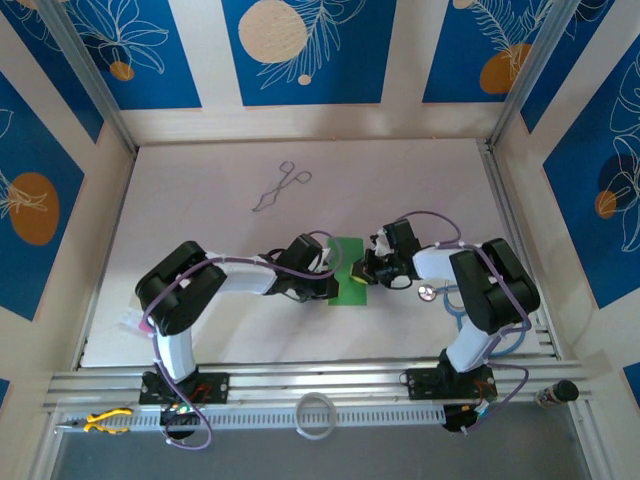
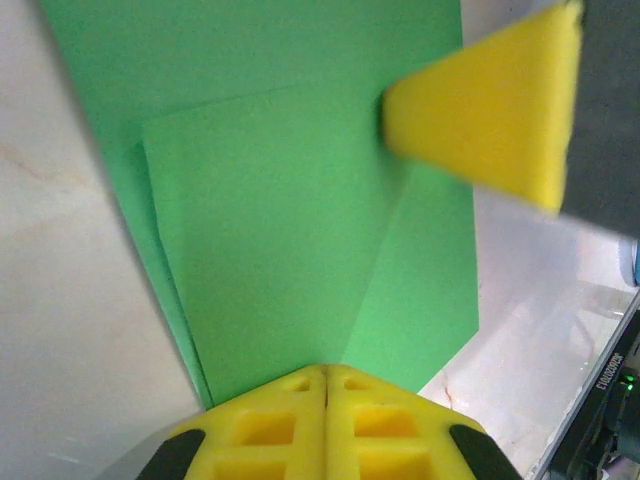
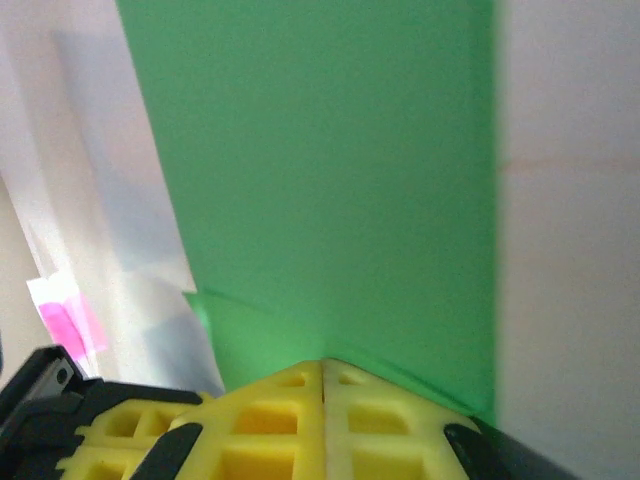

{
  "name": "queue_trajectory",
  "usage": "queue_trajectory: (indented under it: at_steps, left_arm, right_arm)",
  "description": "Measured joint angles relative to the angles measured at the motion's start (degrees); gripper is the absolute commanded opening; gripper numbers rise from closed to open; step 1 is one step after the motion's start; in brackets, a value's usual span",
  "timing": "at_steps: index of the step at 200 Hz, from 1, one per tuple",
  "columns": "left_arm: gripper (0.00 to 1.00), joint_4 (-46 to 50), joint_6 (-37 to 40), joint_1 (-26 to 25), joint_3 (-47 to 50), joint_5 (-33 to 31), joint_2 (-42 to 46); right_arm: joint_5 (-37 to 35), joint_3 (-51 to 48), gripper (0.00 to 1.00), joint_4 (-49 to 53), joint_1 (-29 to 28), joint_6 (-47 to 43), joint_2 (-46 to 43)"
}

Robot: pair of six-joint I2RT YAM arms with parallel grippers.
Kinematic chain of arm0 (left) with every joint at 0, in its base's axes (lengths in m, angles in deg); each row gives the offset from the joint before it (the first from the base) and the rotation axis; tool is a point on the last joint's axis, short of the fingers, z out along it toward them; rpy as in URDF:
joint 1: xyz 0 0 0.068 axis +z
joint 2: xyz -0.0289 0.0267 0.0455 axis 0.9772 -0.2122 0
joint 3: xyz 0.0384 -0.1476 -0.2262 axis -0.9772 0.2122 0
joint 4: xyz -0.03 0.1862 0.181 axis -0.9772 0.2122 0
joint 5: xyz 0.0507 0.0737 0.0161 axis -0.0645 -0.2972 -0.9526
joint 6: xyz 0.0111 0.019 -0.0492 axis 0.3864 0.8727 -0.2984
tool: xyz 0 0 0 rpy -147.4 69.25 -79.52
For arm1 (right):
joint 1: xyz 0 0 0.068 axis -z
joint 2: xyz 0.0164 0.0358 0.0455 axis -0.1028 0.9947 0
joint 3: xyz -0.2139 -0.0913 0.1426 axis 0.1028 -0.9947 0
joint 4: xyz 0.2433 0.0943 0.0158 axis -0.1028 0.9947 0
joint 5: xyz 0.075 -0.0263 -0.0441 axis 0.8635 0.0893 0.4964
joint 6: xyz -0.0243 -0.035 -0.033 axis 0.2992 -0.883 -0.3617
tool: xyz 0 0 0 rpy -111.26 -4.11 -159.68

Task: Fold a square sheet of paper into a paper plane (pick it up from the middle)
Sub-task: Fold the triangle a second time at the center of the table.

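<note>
Your left claw and right claw both closed, tips facing across the folded green sheet; forceps well behind, pink item beside your left arm

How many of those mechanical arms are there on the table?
2. The left arm comes in from the left, the right arm from the right; the left gripper and right gripper, both shut, meet at the green sheet of paper.

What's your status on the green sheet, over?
Left gripper shut, right gripper shut, tips at opposite sides of the green sheet. Sheet flat, one flap folded over. Forceps well clear, far side.
</note>
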Motion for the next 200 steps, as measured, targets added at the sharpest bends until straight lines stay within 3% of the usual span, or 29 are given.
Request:
queue_trajectory:
  at_steps: [42, 114, 152, 200]
  left_arm:
    - [0.00, -1.4, -0.4, 0.0, 0.7, 0.0, 0.0]
    - [0.00, -2.8, -2.1, -0.1, 1.1, 0.0, 0.0]
    - [0.03, -2.3, -3.2, -0.8, 1.1, -1.1, 0.5]
    - [0.10, 6.2, 1.0, -0.7, -4.9, -4.1, 1.9]
  right_arm:
    - [0.2, -0.9, 0.01, -3.0, 4.5, -0.2, 0.3]
    - [0.7, -2.9, 0.06, -4.8, 6.2, -0.6, -4.0]
    - [-0.6, -3.4, 0.13, -1.0, 4.4, -0.5, -13.6]
    - [-6.1, -5.6, 0.26, 7.2, -1.7, 2.3, -18.8]
